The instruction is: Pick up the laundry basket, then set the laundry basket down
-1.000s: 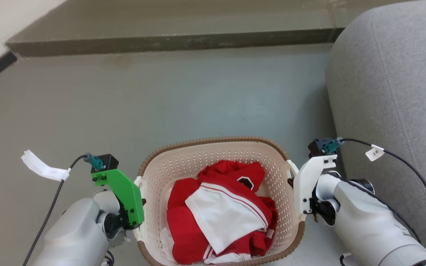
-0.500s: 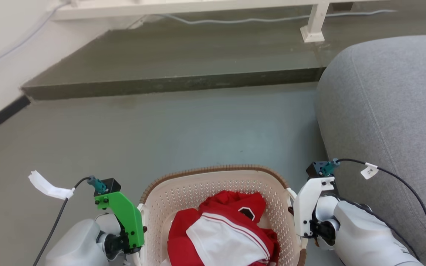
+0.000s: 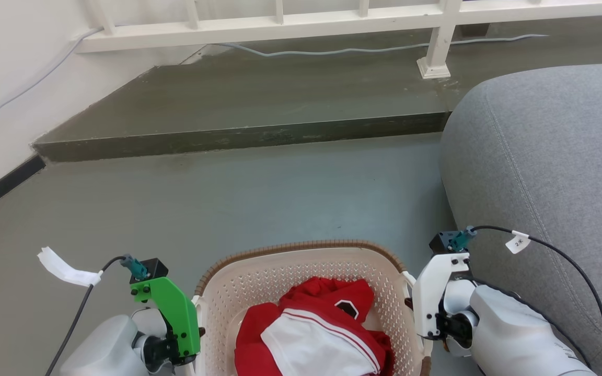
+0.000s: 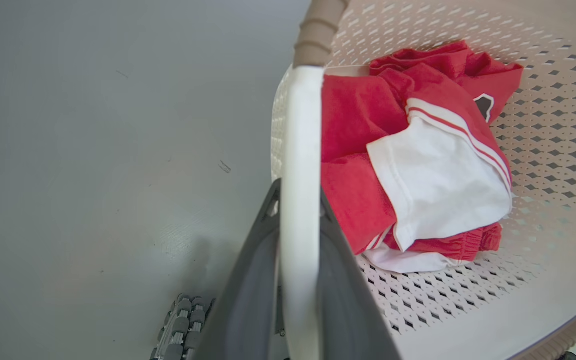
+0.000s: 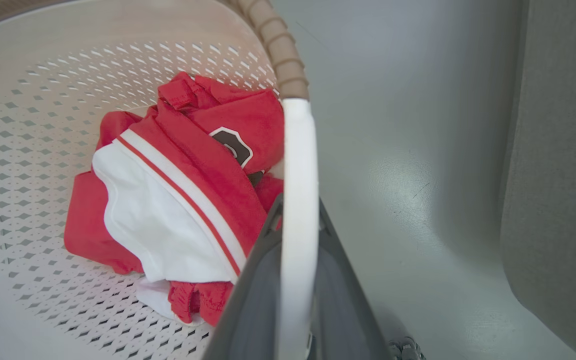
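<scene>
1. We see the laundry basket (image 3: pixel 301 245) at the bottom middle of the head view, between the two arms. Its brown rim and cream perforated walls show, and its near part is cut off by the picture edge.
2. The left gripper (image 4: pixel 299 197) is pressed together on the white left handle (image 4: pixel 302 125). In the left wrist view one dark finger lies on each side of the bar, and both touch it.
3. The right gripper (image 5: pixel 295 217) pinches the white right handle (image 5: pixel 298 150) in the same way, with a finger on each side.
4. In the head view the green mount (image 3: pixel 175 308) of the left wrist stands just beside the basket's left wall. The white mount (image 3: pixel 429 297) of the right wrist stands just beside its right wall.
5. Inside the basket lie crumpled red and white clothes (image 3: pixel 322 339), with a white piece on top of the red ones.
6. Below and around the basket is the grey floor (image 3: pixel 280 193). We cannot tell whether the bottom of the basket touches it.
7. A grey sofa (image 3: pixel 541 156) is near the basket's right side, and the right arm is between them.
8. Farther away there is a low step (image 3: pixel 238 138). On it stands a white railing (image 3: pixel 332 18), and a grey cable (image 3: pixel 332 51) runs along it.
</scene>
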Controlling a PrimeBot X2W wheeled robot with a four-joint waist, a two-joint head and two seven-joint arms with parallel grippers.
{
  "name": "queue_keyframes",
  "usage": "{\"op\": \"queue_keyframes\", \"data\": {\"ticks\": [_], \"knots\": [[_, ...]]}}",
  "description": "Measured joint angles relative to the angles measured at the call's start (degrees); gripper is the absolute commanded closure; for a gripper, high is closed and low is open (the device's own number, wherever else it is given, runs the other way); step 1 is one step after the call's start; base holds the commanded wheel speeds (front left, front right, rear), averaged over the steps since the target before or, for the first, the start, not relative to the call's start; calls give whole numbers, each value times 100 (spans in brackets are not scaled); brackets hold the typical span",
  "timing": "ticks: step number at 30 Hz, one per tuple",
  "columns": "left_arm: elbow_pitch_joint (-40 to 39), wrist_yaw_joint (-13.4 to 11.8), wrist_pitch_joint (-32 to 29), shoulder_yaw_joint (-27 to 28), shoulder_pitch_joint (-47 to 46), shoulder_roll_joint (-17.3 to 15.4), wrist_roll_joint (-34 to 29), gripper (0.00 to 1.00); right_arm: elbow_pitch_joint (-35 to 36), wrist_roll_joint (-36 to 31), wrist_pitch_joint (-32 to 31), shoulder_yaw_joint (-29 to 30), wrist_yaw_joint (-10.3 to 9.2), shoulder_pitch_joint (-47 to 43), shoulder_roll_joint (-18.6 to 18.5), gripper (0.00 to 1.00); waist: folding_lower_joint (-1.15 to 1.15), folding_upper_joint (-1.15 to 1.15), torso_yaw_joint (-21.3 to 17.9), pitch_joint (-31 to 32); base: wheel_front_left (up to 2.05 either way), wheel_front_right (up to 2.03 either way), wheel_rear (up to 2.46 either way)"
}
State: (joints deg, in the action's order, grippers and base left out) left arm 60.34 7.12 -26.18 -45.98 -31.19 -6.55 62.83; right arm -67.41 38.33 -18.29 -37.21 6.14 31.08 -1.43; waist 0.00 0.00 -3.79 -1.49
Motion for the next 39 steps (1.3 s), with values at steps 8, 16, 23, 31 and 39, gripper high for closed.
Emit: {"op": "queue_keyframes", "data": {"ticks": [8,16,23,31,39], "knots": [[-5,0,-9,-29,8,-26,37,100,33,58,-43,-52,-18,-1,1,100,0,0,-9,8,0,0,0],[-5,0,-8,-32,9,-32,73,100,37,108,-43,-92,-26,-1,0,100,0,0,-1,6,0,0,0],[2,0,-1,-48,13,-33,114,100,40,158,-43,-160,-70,-1,0,100,0,0,-1,-1,0,0,0],[-49,0,25,-135,15,-38,114,100,45,175,-2,-200,-90,-1,-8,100,0,0,6,8,0,0,0],[-41,0,190,-177,14,-54,113,100,46,226,127,-223,-127,-1,-4,100,0,0,33,1,0,0,0]]}}
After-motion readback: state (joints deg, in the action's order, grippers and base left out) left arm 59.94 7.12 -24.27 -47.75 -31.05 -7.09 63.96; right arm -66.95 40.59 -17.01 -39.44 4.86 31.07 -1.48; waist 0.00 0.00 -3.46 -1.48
